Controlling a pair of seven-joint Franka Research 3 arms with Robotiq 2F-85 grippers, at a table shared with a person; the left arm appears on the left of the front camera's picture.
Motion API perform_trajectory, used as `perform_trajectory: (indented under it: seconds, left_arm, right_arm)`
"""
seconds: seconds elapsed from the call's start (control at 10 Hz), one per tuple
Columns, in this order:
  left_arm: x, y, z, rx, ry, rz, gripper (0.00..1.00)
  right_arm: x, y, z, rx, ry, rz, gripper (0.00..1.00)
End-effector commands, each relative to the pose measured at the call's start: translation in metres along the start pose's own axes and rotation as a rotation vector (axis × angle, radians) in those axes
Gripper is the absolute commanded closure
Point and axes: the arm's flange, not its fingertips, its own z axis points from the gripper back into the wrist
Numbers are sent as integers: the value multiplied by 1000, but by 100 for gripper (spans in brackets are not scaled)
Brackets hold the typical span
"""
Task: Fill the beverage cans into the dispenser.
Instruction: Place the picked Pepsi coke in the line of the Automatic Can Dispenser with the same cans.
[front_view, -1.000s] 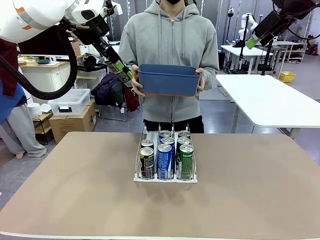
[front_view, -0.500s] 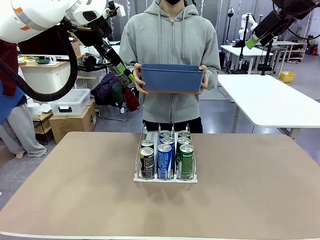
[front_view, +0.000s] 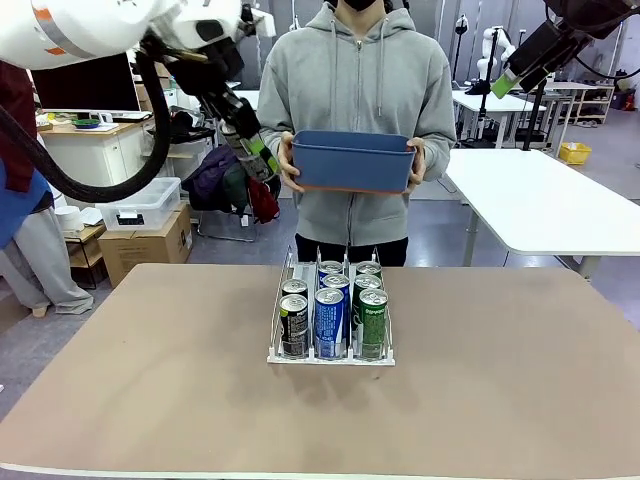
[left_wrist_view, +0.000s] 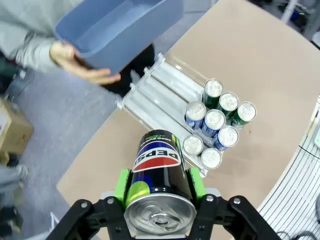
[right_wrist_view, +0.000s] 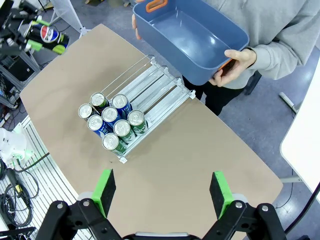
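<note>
My left gripper is shut on a black Pepsi can, green pads on both of its sides. It hangs high at the back left, beside the person's hand; the right wrist view shows it too, as the left gripper. The clear dispenser stands mid-table with several beverage cans packed at its front end. Its rear lanes are bare. My right gripper is open and empty, high above the table, looking down on the dispenser and cans.
The person at the far side holds an empty blue bin in both hands at chest height, above the dispenser's far end. A white table stands at the back right. Boxes and a clear tub sit on the floor at left.
My left arm has swung a little to the right with the can still gripped. The person has shifted the blue bin slightly rightward. The right arm is unchanged.
</note>
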Motion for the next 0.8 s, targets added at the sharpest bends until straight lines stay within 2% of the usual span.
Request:
perform_trajectory:
  seconds: [0.0, 0.2, 0.4, 0.5, 0.6, 0.7]
  left_arm:
    - [-14, -46, 3, 74, 104, 85, 43]
    - [-26, -76, 2, 18, 120, 74, 43]
    - [-36, -88, -3, -106, 102, 31, 43]
    - [-34, -83, 1, -88, 73, 6, 43]
    - [-27, -96, -7, -26, 135, 58, 43]
    - [-27, -96, -7, -26, 135, 58, 43]
  right_arm:
    - [-1, 0, 0, 20, -9, 7, 0]
    - [-1, 0, 0, 20, -9, 7, 0]
    - [-1, 0, 0, 20, -9, 7, 0]
    - [-1, 0, 0, 20, -9, 7, 0]
    - [-1, 0, 0, 20, -9, 7, 0]
    - [-1, 0, 0, 20, -9, 7, 0]
